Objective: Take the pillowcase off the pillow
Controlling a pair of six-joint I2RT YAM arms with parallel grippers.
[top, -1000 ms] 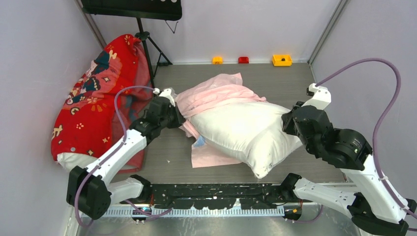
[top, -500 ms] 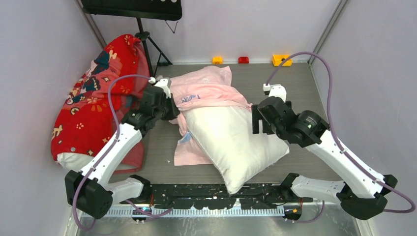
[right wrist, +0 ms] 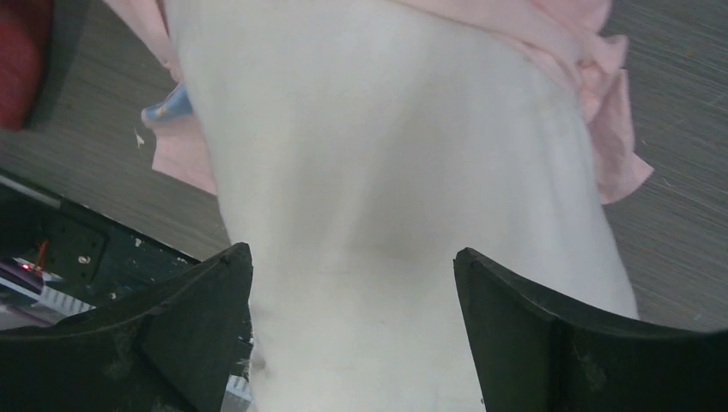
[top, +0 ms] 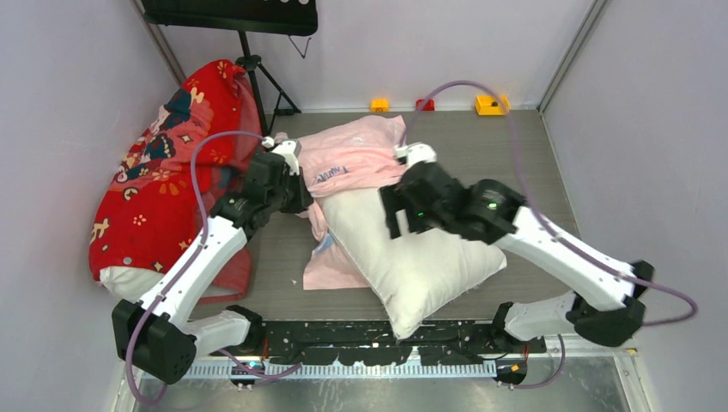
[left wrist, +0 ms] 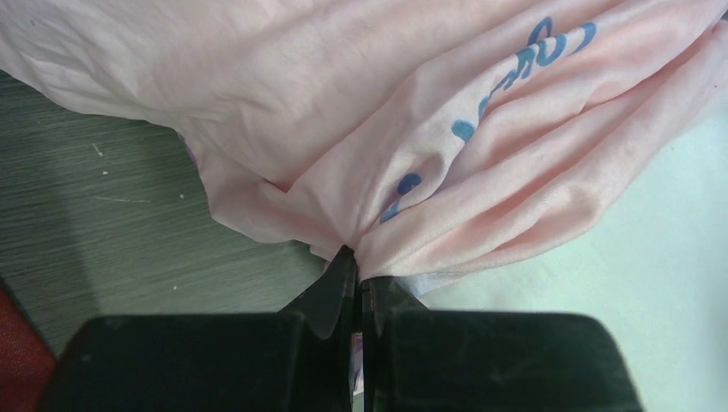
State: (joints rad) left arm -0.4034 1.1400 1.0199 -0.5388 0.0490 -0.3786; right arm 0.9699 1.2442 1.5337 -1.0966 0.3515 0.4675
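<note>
The pale pink pillowcase [top: 352, 159] with blue lettering lies bunched at the far end of the white pillow [top: 412, 257], still covering that end, with a flap spread on the table under the pillow's left side. My left gripper [top: 300, 196] is shut on a gathered fold of the pillowcase [left wrist: 343, 112], fabric pinched at its fingertips [left wrist: 356, 266]. Bare pillow [left wrist: 661, 257] shows to the right of the fold. My right gripper [top: 392, 215] hovers over the pillow's upper middle, open, its fingers straddling the pillow [right wrist: 386, 154] with nothing gripped [right wrist: 352, 257]. Pink pillowcase edge [right wrist: 592, 77] shows beyond.
A pillow in a red cartoon-patterned case [top: 163, 172] leans against the left wall. A black tripod stand [top: 257, 77] rises behind it. Small yellow [top: 492, 105], red [top: 425, 105] and orange [top: 379, 105] blocks sit along the back wall. The black arm rail [top: 369, 335] runs along the near edge.
My right gripper let go of the pillow's right end, opened wide and swung left over the pillow. The pillow dropped and turned toward the near edge. My left gripper drew the pillowcase slightly back.
</note>
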